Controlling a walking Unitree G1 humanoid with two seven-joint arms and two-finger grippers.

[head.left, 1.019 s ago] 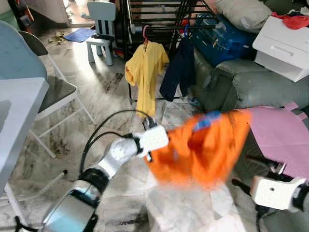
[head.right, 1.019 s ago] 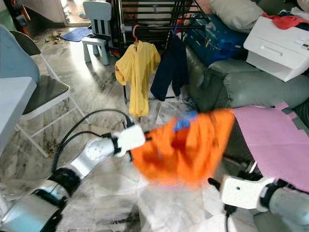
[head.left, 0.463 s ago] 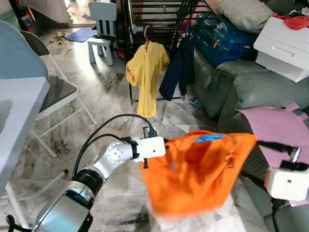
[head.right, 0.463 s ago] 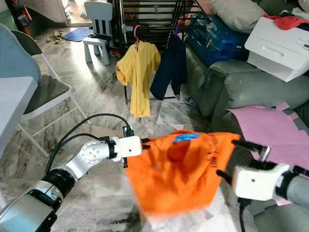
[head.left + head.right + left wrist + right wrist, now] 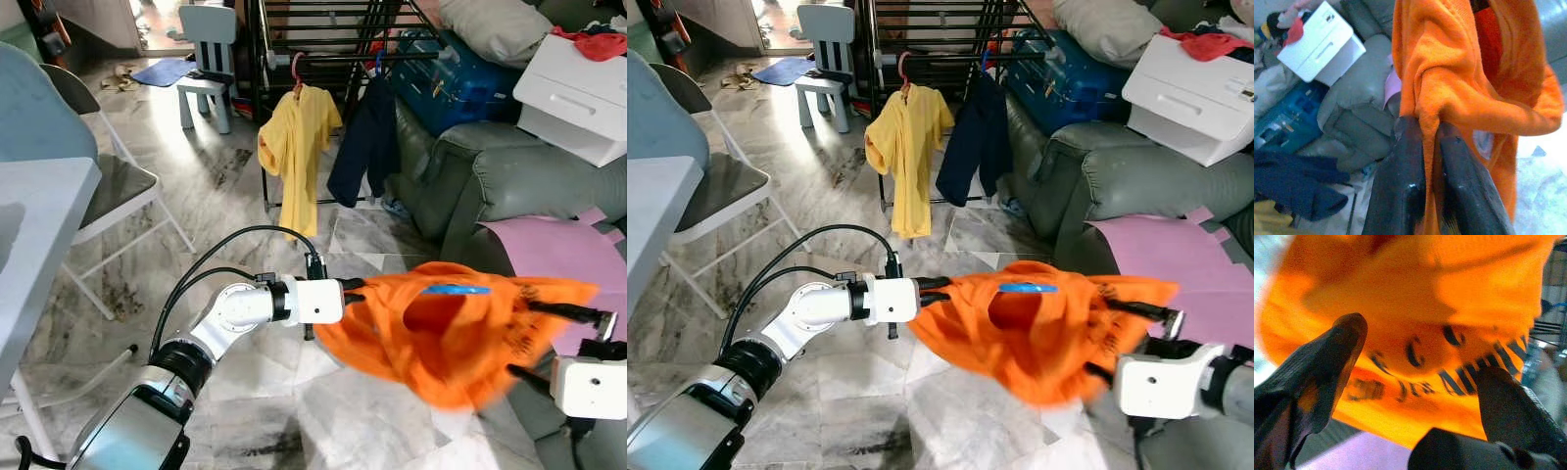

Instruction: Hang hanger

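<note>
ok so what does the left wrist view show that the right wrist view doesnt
Left wrist view alone: the left claw pinching a fold of the orange shirt, with the grey sofa, white box and navy garment behind. Right wrist view alone: the right claw spread wide, and black lettering on the cloth. Both: the orange shirt close up.

Orange shirt (image 5: 446, 333) lower right edge blurred (hanger inside partly visible); right tool (image 5: 549, 343) fingertips covered.

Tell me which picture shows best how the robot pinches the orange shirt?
The left wrist view: the left gripper is shut on a fold of the orange cloth shirt. The eye views show it held by the left gripper only, with the right one open at it; the right wrist view shows blurred printed fabric.
</note>
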